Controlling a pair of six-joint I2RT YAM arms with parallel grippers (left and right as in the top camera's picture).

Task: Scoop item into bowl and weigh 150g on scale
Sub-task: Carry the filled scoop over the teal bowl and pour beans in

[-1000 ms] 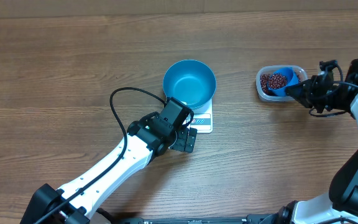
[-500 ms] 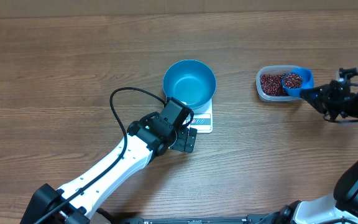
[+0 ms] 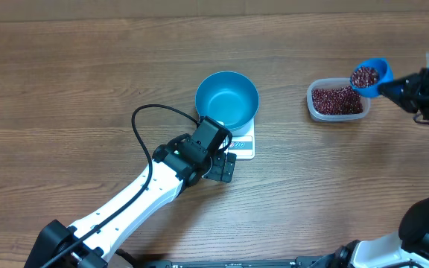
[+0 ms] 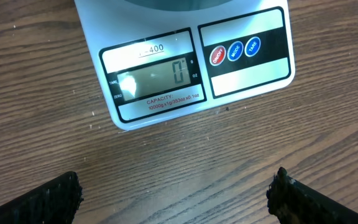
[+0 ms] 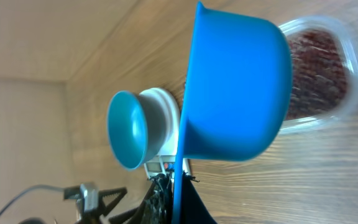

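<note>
On the brown wood-grain table (image 3: 88, 74) the round bright blue bowl (image 3: 227, 99) sits on the small flat white square scale (image 3: 243, 146), covering all but its front panel; the bowl's inside shows bare blue with no beans in it; in the left wrist view the scale's (image 4: 185, 68) display reads a single zero, with one red and two blue round buttons on the panel beside it. The left gripper (image 3: 226, 162) hangs just in front of that panel, close to the scale but not touching it; its two dark fingers stand wide apart at the lower corners of the left wrist view, with only table between them and nothing held (image 4: 174, 186); a black cable (image 3: 144, 126) loops out from that arm over the table. Well to the right of the scale, a clear rounded-rectangle plastic tub (image 3: 313, 104) holds a loose mass of small dark red-brown beans (image 3: 337, 99). The right gripper (image 3: 402, 89) is closed tight on the thin handle of a small blue plastic scoop (image 3: 371, 76), which it holds at the tub's far right corner, its cup overlapping the rim in the overhead view; the cup is filled with beans (image 3: 364, 76) and faces upward; no beans lie loose on the table. From the right wrist view the scoop's (image 5: 235, 93) smooth blue underside fills the middle, with the tub (image 5: 347, 74) behind it, the bowl (image 5: 129, 129) on the scale farther off, and the handle running back into the dark fingers (image 5: 191, 202).
</note>
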